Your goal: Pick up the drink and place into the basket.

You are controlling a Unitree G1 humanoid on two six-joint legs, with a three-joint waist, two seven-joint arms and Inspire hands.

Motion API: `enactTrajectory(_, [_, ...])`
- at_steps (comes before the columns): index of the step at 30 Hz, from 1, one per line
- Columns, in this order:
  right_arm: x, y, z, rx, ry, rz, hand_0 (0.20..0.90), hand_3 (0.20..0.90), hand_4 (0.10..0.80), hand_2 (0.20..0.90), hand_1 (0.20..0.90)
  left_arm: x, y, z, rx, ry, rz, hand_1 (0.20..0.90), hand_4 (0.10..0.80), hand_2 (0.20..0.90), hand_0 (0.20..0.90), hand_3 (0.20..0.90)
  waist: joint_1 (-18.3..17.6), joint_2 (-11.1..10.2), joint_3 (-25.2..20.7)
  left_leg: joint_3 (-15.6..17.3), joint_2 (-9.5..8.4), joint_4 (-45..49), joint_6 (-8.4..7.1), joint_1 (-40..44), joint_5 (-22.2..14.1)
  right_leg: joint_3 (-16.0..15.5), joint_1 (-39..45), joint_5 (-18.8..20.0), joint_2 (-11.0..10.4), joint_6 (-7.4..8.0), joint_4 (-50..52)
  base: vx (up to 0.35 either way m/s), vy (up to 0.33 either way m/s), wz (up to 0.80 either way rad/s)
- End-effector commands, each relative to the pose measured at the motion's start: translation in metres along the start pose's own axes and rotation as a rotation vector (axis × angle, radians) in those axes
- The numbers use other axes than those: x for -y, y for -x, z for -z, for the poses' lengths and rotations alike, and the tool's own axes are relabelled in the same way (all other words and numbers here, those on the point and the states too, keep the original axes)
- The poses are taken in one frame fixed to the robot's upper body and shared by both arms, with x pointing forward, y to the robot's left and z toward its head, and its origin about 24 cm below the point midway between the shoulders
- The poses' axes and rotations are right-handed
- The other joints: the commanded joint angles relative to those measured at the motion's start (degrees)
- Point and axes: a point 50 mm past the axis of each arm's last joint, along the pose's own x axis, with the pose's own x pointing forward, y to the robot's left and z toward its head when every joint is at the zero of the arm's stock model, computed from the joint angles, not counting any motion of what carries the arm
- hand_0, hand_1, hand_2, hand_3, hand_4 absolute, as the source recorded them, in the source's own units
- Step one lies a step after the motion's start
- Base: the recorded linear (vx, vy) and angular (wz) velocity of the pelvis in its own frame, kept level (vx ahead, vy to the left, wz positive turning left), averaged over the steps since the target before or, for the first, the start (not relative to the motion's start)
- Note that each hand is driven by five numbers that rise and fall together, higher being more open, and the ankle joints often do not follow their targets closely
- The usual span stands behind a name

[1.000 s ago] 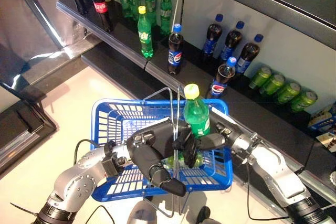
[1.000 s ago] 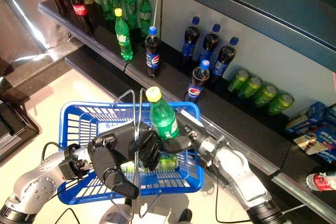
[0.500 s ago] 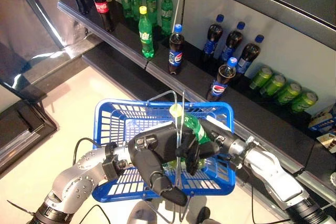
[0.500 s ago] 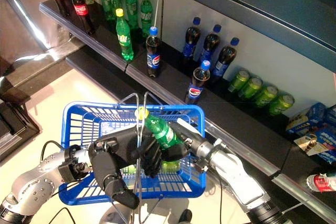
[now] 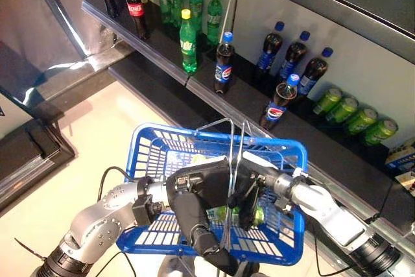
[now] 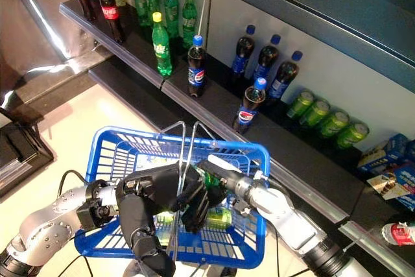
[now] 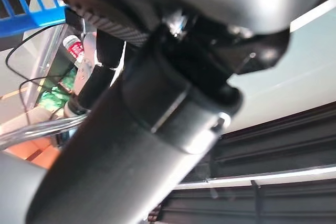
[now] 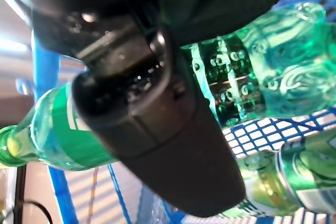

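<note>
Left eye view: pale floor (image 5: 97, 134) below a dark shelf (image 5: 162, 56) lined with upright bottles, a row of green cans (image 5: 353, 111) further along. Blue basket (image 5: 146, 154) low in front, wire handles (image 5: 237, 154) raised over its middle. Left hand (image 5: 198, 202) at the handles, likely closed on them, though exact finger grip hard to make out here. Right hand (image 5: 249, 192) reaching down inside the basket, the drink mostly hidden behind both hands.

Right eye view: same layout; green bottle (image 6: 214, 183) tipped on its side, low within the basket walls, right hand around it.

Left wrist view: mostly dark hand bulk and arm; a strip of blue basket rim (image 7: 31, 17) at a corner. Fingers not visible, so no telling their state from here.

Right wrist view: fingers (image 8: 152, 129) curled round the green bottle, pinching its body against the blue mesh floor; a green can (image 8: 294, 177) lying just beside.

Risks, as judged: letting go on top of the can could send either one rolling; pulling out carelessly could snag the wire handles and jolt or tip the basket held on the other side
</note>
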Motion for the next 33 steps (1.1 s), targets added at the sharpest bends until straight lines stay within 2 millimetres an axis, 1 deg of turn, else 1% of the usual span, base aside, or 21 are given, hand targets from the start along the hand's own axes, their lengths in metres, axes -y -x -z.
enactTrajectory(1, [0.014,-0.013,-0.044,0.194,0.151,0.026,0.300,0.200,0.100,0.300,0.300,0.051,-0.039,-0.055,0.389,-0.245,0.499,0.300,0.100,0.300,0.300,0.200,1.0,-0.3,-13.5,1.4,1.47,-0.3,-0.18,1.9,-4.8,-0.8,0.7,-0.6,-0.5,0.79,0.9,0.000,0.000,0.00])
enactTrajectory(2, [0.012,-0.017,-0.045,0.188,0.179,0.014,0.300,0.200,0.100,0.300,0.300,0.052,-0.041,-0.055,0.385,-0.246,0.514,0.300,0.100,0.300,0.300,0.200,1.2,-0.3,-13.6,1.3,1.42,-0.3,-0.20,1.9,-4.8,-0.9,0.8,-0.6,-0.5,0.81,0.8,0.000,0.000,0.00])
enactTrajectory(8, [0.007,-0.029,-0.048,0.175,0.210,-0.029,0.300,0.200,0.100,0.300,0.300,0.053,-0.048,-0.053,0.378,-0.243,0.549,0.300,0.100,0.300,0.300,0.200,1.8,-0.3,-14.0,1.0,1.21,-0.3,-0.16,1.9,-4.8,-1.0,1.0,-0.6,-0.6,0.79,0.7,0.000,0.000,0.00])
enactTrajectory(13, [0.000,-0.041,-0.044,0.139,0.204,-0.060,0.300,0.200,0.100,0.300,0.300,0.054,-0.053,-0.051,0.373,-0.239,0.574,0.300,0.100,0.300,0.300,0.200,2.5,-0.4,-14.3,0.8,1.09,-0.3,-0.13,1.9,-4.8,-1.3,1.2,-0.7,-0.6,0.69,0.7,0.008,0.006,0.03])
enactTrajectory(16, [-0.002,-0.044,-0.041,0.125,0.204,-0.066,0.300,0.200,0.100,0.300,0.300,0.054,-0.054,-0.051,0.372,-0.238,0.581,0.300,0.100,0.300,0.300,0.200,2.7,-0.4,-14.3,0.7,1.01,-0.3,-0.09,2.0,-4.8,-1.5,1.3,-0.7,-0.6,0.70,0.7,0.004,0.002,0.04])
enactTrajectory(19, [-0.007,-0.050,-0.035,0.095,0.189,-0.081,0.300,0.200,0.100,0.300,0.300,0.055,-0.056,-0.051,0.373,-0.239,0.597,0.300,0.100,0.300,0.300,0.200,3.1,-0.4,-14.4,0.6,0.87,-0.3,-0.06,1.9,-4.8,-1.6,1.3,-0.7,-0.7,0.72,0.7,0.005,0.002,0.07])
enactTrajectory(23, [-0.020,-0.056,-0.025,0.053,0.172,-0.100,0.300,0.200,0.100,0.300,0.300,0.056,-0.058,-0.050,0.373,-0.236,0.610,0.300,0.100,0.300,0.300,0.200,3.5,-0.4,-14.6,0.3,0.78,-0.3,-0.02,2.0,-4.8,-1.8,1.4,-0.7,-0.7,0.74,0.8,0.006,0.000,0.02])
enactTrajectory(27, [-0.027,-0.059,-0.018,0.022,0.156,-0.105,0.300,0.200,0.100,0.300,0.300,0.057,-0.059,-0.049,0.374,-0.231,0.617,0.300,0.100,0.300,0.300,0.200,3.7,-0.4,-14.7,0.2,0.71,-0.3,0.04,2.0,-4.9,-1.9,1.4,-0.7,-0.7,0.73,0.8,0.004,-0.001,0.01])
enactTrajectory(31, [-0.042,-0.066,-0.005,-0.031,0.127,-0.108,0.300,0.200,0.100,0.300,0.300,0.058,-0.062,-0.047,0.376,-0.219,0.638,0.300,0.100,0.300,0.300,0.200,4.1,-0.2,-14.7,0.2,0.75,-0.3,0.02,2.1,-5.0,-2.1,1.5,-0.7,-0.8,0.77,0.8,0.000,0.000,0.00])
enactTrajectory(33, [-0.043,-0.067,-0.004,-0.037,0.126,-0.109,0.300,0.200,0.100,0.300,0.300,0.058,-0.062,-0.047,0.376,-0.217,0.641,0.300,0.100,0.300,0.300,0.200,4.2,-0.1,-14.7,0.1,0.74,-0.3,0.01,2.1,-5.0,-2.1,1.6,-0.7,-0.8,0.77,0.8,0.000,0.000,0.00])
